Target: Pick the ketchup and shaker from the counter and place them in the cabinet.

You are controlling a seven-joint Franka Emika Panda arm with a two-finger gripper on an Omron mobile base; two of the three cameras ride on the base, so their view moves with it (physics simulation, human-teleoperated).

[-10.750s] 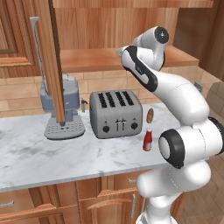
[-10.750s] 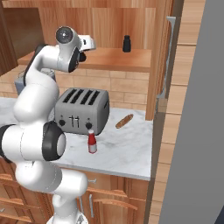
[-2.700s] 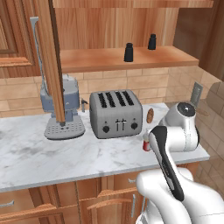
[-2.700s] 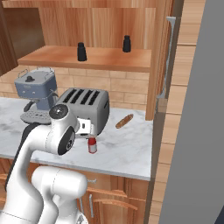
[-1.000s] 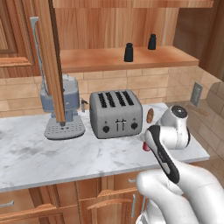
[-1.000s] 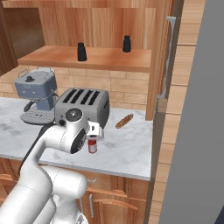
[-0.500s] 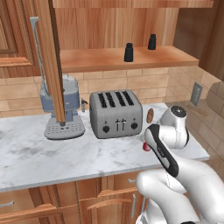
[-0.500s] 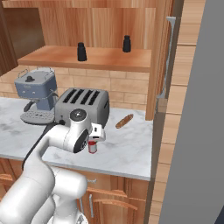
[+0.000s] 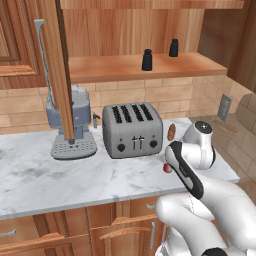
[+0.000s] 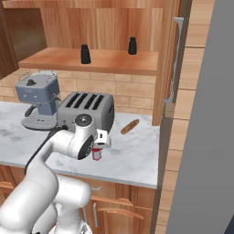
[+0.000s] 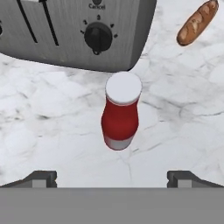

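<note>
Ketchup pick is the step in hand; one shaker [image 9: 147,60] looks already up on the cabinet [image 9: 140,67] shelf, next to a second black one [image 9: 173,48], so by my read only the bottle is left. Ketchup [image 11: 120,111] stands upright on the counter [image 11: 52,127], just in front of the toaster [image 11: 74,30] at its right front corner, not touching it. Gripper [image 11: 112,177] hovers above the bottle, fingers spread wide, nothing between them; the bottle sits roughly centred between the two fingertips [image 11: 41,177] in the hand view. Next move as I see it: straight descent until the pads bracket the red body below the cap, then close. The tight side is the toaster face, close behind the bottle, so keep the approach vertical and don't drift toward it. The tan oval item [image 11: 197,22] lies well off to the toaster's right, no conflict. Open marble on the near and right sides of the bottle gives room. From the right base view the counter edge [image 10: 119,178] is not far in front of the ketchup [image 10: 96,154], so a knock forward could send it off. For the lift, the shelf is above the toaster with free plank between and beside the shakers.
</note>
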